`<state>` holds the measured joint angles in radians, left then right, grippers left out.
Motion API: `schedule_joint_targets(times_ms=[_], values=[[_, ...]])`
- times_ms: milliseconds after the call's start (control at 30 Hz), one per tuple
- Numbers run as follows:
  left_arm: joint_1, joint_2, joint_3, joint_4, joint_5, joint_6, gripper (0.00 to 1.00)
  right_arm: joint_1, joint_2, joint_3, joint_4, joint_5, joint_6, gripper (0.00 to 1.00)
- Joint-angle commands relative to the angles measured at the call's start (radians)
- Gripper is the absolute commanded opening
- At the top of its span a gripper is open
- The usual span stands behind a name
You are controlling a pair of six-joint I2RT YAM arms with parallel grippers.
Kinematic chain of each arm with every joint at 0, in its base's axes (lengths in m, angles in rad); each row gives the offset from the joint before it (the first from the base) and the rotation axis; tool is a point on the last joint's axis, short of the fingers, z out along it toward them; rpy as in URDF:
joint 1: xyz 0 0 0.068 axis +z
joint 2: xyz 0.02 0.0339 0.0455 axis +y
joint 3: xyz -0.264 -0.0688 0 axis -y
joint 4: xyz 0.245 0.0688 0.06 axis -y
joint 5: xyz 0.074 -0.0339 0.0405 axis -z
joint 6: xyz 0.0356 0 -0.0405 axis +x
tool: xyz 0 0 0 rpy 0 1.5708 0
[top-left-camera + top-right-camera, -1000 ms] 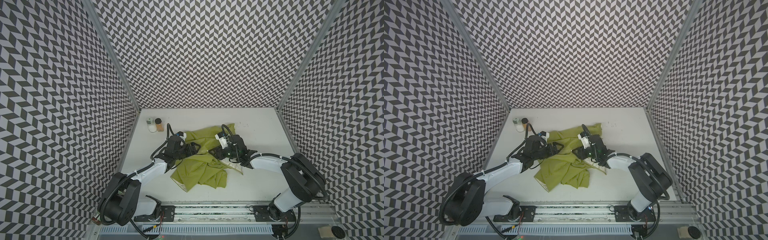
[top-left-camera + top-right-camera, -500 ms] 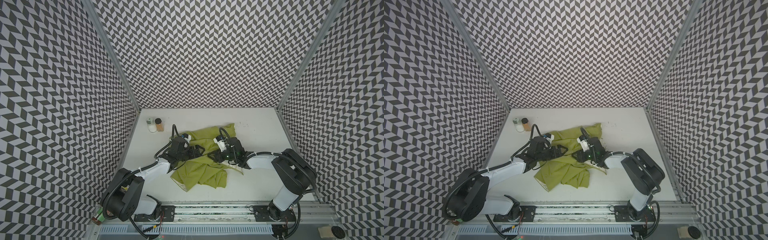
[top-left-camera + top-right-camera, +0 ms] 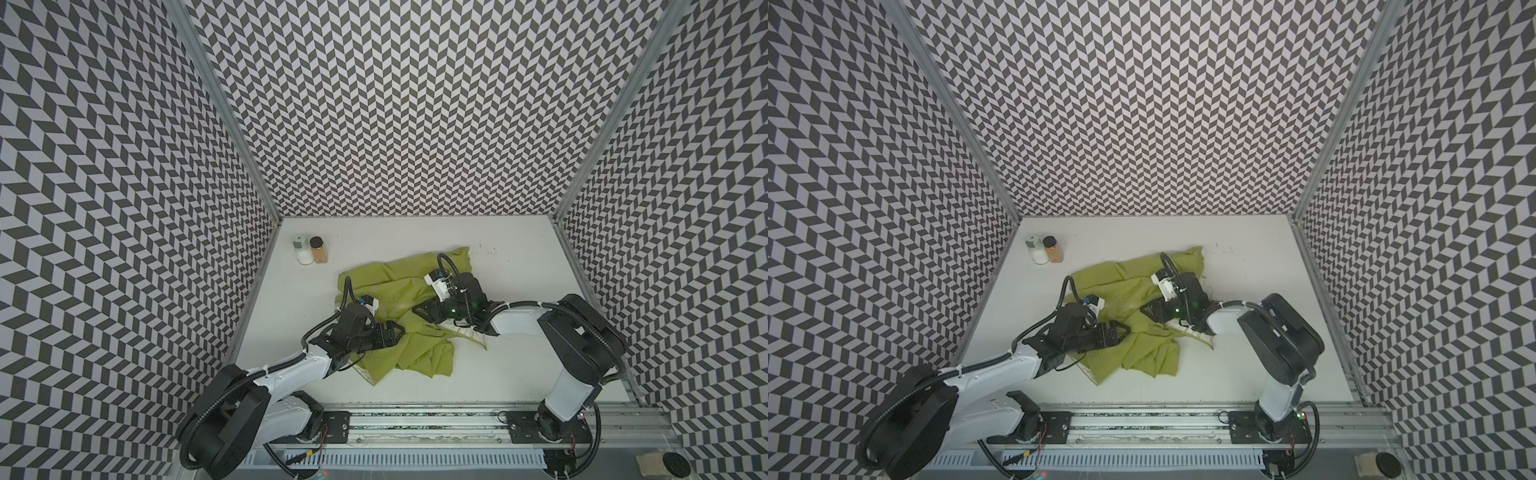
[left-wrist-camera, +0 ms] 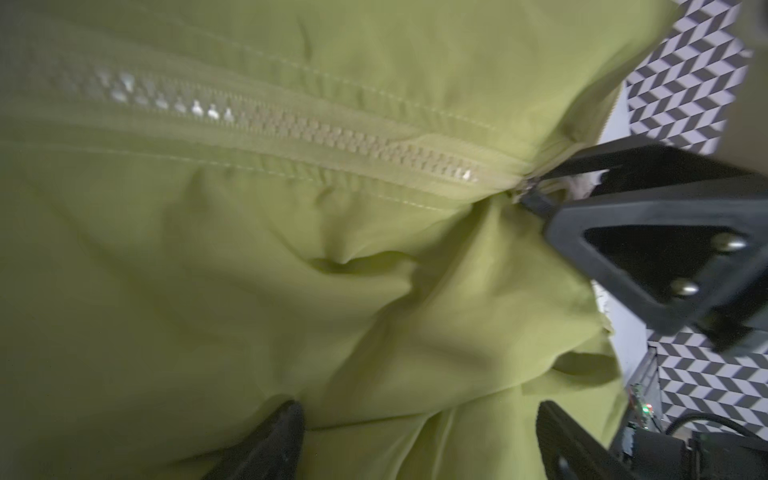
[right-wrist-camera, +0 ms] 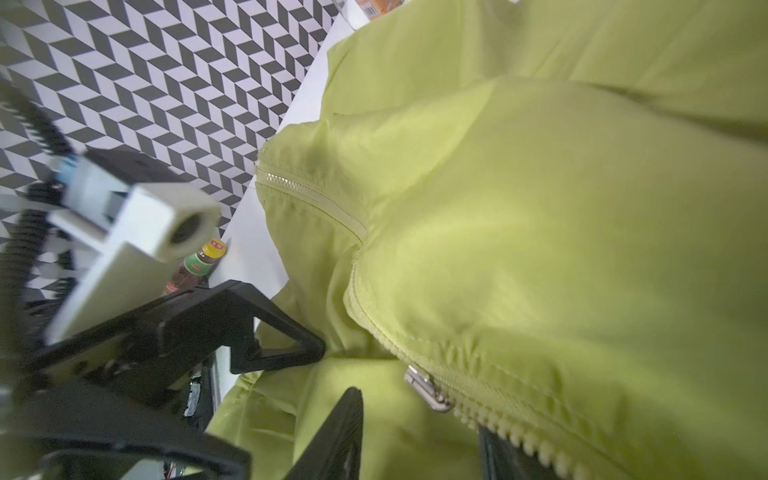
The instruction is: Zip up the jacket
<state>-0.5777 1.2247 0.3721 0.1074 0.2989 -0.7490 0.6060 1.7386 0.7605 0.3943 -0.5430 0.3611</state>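
Left gripper, mine: jaws spread wide, holding nothing. It hangs low over the near-left part of the jacket. In its wrist view both fingertips stand well apart, with green cloth lying beyond them.

Right gripper, mine: reaches in from the right, its tips pointing toward my left one and near it, with a fold of green between the two. The jaws stand part-way apart, one on each side of the zip line. The metal slider sits just at the fingertips. Whether they press on the cloth or only straddle it, I cannot tell.

Jacket: thin, lime green, crumpled in a heap about the middle of the white table. Both top views show it so. A strip of cream lining shows at its right edge, under my right arm's wrist.

Zip: teeth paler than the cloth, meshed along the run seen in the left wrist view, up to the slider at my right tool's tips.

Sundries: white jar and amber jar with a black cap, side by side near the far-left corner, well apart from the jacket.
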Motion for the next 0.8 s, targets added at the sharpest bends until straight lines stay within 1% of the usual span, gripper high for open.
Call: schedule_joint_targets(times_ms=[0, 167, 233, 367, 467, 767], values=[[0.003, 0.045, 0.019, -0.006, -0.049, 0.019, 0.87, -0.008, -0.048, 0.027, 0.017, -0.015, 0.008, 0.46], [0.004, 0.081, 0.039, -0.015, -0.060, 0.035, 0.85, -0.015, -0.034, 0.089, -0.072, 0.022, -0.005, 0.46], [0.014, 0.073, 0.034, -0.007, -0.064, 0.034, 0.86, -0.025, -0.013, 0.103, -0.089, 0.030, 0.015, 0.46], [0.056, 0.062, 0.010, 0.039, -0.023, 0.026, 0.86, -0.028, 0.014, 0.100, -0.029, -0.029, 0.043, 0.45], [0.084, 0.069, 0.017, 0.038, 0.001, 0.029, 0.86, -0.028, 0.027, 0.099, -0.014, -0.055, 0.044, 0.44], [0.097, 0.068, 0.045, 0.026, 0.006, 0.036, 0.86, -0.026, 0.039, 0.074, 0.014, -0.069, 0.053, 0.44]])
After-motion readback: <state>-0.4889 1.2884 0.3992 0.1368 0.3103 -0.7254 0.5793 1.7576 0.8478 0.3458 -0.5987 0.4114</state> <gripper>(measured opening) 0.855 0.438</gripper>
